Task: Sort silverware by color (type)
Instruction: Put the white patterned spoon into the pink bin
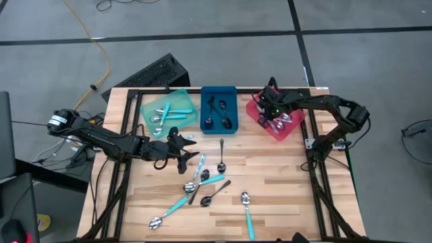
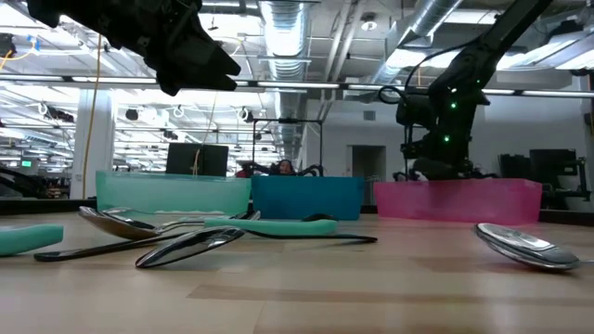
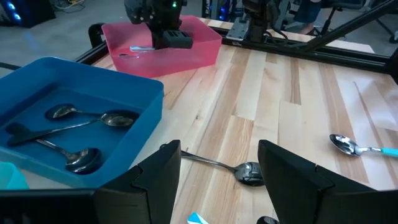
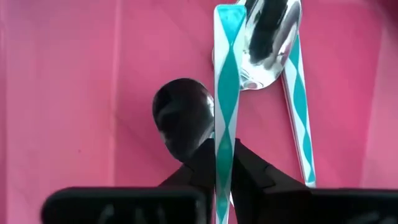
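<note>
High view: we see the left gripper (image 1: 181, 156) held above the wooden table (image 1: 283, 182), over the upper edge of the scatter of loose spoons (image 1: 202, 185). In the left wrist view its two fingers (image 3: 155, 177) stand well apart with nothing between them, and a black spoon (image 3: 239, 170) lies on the boards just beyond them.

The right gripper (image 1: 271, 108) hangs over the red tray (image 1: 278, 129) at the table's far right. In the right wrist view its fingers (image 4: 202, 163) are opening around the handle of a teal-striped spoon (image 4: 225, 81), whose shaft runs straight out from the gripper. Under it, on the tray floor, we see a second teal-striped handle (image 4: 300, 112), a shiny silver bowl (image 4: 267, 40) and a dark rounded bowl (image 4: 183, 118).

The blue tray (image 1: 219, 94) in the middle holds dark spoons. The teal tray (image 1: 150, 106) to its left holds teal-handled spoons (image 1: 169, 113).

On the open table we count several teal-handled, black and silver spoons mixed together, near the table's centre and front edge. One teal-handled spoon (image 1: 248, 212) lies apart from the cluster, towards the front.
</note>
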Robot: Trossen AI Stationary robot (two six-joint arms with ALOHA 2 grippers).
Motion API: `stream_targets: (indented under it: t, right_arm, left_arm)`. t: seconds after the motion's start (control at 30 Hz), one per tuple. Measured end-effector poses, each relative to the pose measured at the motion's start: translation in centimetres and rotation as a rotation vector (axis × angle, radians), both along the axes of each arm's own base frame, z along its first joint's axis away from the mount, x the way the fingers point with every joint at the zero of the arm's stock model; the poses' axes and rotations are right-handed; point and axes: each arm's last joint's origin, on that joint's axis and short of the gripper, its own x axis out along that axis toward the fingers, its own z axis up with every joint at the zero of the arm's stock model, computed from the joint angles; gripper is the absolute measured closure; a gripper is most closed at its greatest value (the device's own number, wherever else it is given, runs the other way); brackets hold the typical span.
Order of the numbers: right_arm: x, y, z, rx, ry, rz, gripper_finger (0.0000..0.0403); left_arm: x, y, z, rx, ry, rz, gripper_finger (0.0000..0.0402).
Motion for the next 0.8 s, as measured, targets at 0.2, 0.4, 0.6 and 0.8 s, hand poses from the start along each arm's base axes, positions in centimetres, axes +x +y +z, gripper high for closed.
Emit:
stream_targets:
  t: [0.2, 0.4, 0.6, 0.8]
  right_arm:
    - [0.0, 0.0, 0.0, -0.002, -0.002, -0.002, 0.0270]
    - [0.1, 0.0, 0.0, -0.007, -0.004, 0.001, 0.0234]
    - [0.3, -0.1, 0.7, 0.001, 0.005, 0.002, 0.0194]
    - [0.3, -0.2, 4.0, -0.012, -0.010, 0.002, 0.0176]
  left_arm:
    - [0.0, 0.0, 0.0, 0.000, 0.000, 0.000, 0.0200]
    - [0.0, 0.0, -0.1, 0.006, 0.013, -0.001, 0.0200]
    - [-0.2, 0.0, -0.4, 0.010, 0.048, -0.013, 0.0200]
    - [-0.4, 0.0, -0.9, -0.006, 0.101, -0.014, 0.0200]
